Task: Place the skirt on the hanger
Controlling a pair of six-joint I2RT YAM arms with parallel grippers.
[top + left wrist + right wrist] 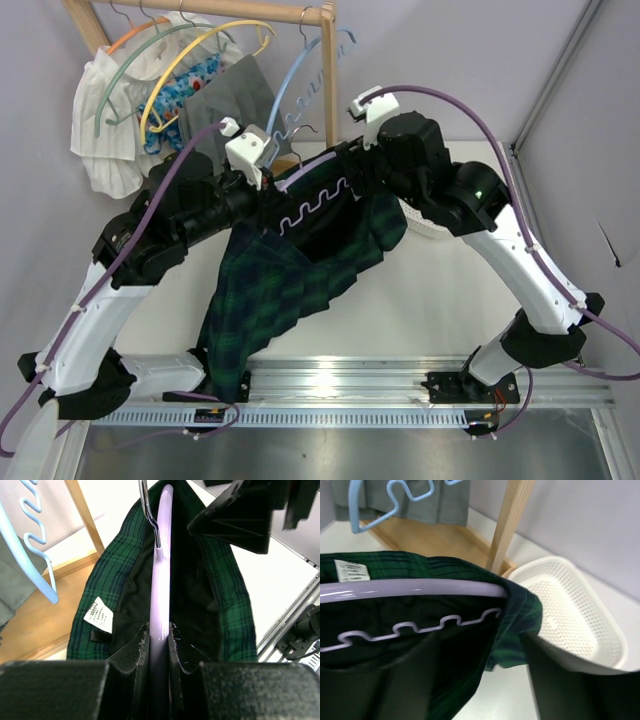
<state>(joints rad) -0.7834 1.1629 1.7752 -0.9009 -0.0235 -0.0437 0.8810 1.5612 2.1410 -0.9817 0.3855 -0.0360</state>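
Walls (450,60) were pale lilac-grey and plain, closing the scene from 10 through 3 o'clock. A slim metal post (560,75) ran up the corner at 2.

Table (440,300) was white and glossy, brightly and evenly lit, with soft shadows only.

Wooden rack (205,8) stood at 11–12 o'clock, its base plank (45,620) lying on the table by the wall. On it hung a blue hanger (355,510), a white ruffled garment (100,130) and a grey garment (235,95).

White perforated basket (570,605) sat at 1–2 o'clock, just right of the rack's upright (512,525), near the wall.

Aluminium rail (350,380) ran along the 6 o'clock edge, with a dull metal sheet (350,450) nearer still.
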